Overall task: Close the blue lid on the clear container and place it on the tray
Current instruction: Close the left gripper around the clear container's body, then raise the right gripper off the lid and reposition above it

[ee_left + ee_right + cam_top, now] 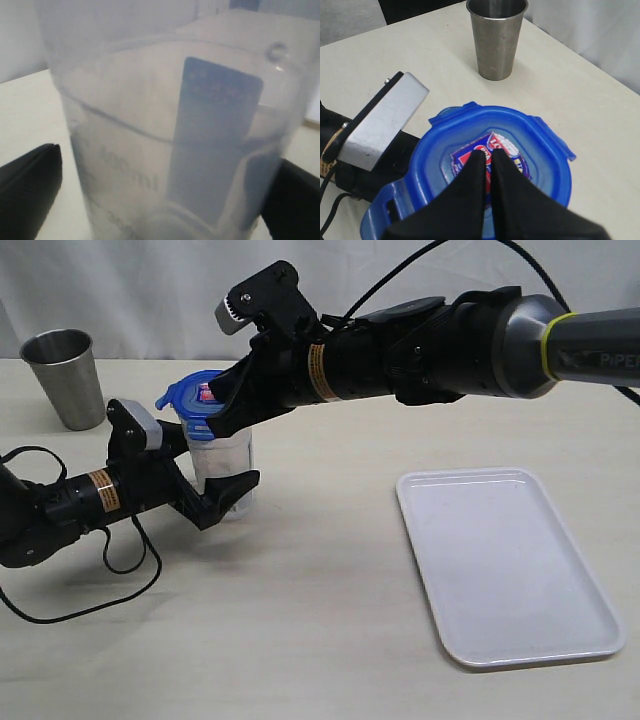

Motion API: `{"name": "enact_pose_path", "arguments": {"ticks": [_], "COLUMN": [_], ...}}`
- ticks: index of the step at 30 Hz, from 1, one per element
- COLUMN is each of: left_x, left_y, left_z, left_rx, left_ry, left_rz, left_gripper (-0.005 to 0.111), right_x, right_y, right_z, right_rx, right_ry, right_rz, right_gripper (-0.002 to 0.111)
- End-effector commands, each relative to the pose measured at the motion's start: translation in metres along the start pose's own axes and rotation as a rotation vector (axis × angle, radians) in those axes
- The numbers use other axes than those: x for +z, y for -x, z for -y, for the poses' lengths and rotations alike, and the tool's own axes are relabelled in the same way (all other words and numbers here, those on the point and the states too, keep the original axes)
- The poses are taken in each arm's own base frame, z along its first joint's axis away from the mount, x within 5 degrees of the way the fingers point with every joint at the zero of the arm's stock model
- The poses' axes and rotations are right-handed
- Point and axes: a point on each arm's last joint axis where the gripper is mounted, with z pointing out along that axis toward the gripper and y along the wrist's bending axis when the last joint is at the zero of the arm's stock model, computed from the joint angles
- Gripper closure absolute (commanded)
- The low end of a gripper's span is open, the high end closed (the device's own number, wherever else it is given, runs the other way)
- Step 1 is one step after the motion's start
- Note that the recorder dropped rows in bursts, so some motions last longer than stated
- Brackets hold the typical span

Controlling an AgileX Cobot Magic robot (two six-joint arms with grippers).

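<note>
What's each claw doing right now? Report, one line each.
Left claw: open around the clear container, which stands upright.
Right claw: closed, holding nothing, tips down on the blue lid.

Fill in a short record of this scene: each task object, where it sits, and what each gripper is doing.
clear container: upright on the table, left of the tray, apart from it
blue lid: on top of the clear container, flaps flared outward
tray: flat on the table
left gripper: fingers open around the clear container's lower body
right gripper: fingers shut, tips on the blue lid's sticker
steel cup: back left, standing apart
</note>
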Motion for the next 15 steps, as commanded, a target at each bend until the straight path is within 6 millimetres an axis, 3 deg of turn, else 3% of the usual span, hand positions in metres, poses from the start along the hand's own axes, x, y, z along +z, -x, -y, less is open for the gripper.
{"name": "enact_pose_path", "arguments": {"ticks": [1, 5, 9, 13, 15], "left_x": [0.001, 0.001, 0.004, 0.005, 0.005], "left_y": [0.006, 0.007, 0.007, 0.007, 0.007], "left_z": [0.001, -0.001, 0.004, 0.009, 0.01], "left_rx": [0.015, 0.005, 0.006, 0.022, 0.027], "left_ry": [-0.02, 0.005, -0.006, -0.051, -0.053], "left_rz": [0.021, 0.026, 0.027, 0.02, 0.018], "left_gripper": [0.002, 0.003, 0.045, 0.103, 0.107], "right_x": [-0.001, -0.001, -0.001, -0.001, -0.002], "right_y": [0.0, 0.0, 0.0, 0.0, 0.002], "right_z": [0.0, 0.0, 0.0, 0.0, 0.0], "right_rx": [-0.007, -0.007, -0.007, -0.008, -0.012], "right_ry": [-0.007, -0.007, -0.007, -0.007, -0.008], "right_rz": [-0.005, -0.005, -0.005, -0.005, 0.001], "right_gripper": [0.104, 0.104, 0.104, 0.104, 0.104]}}
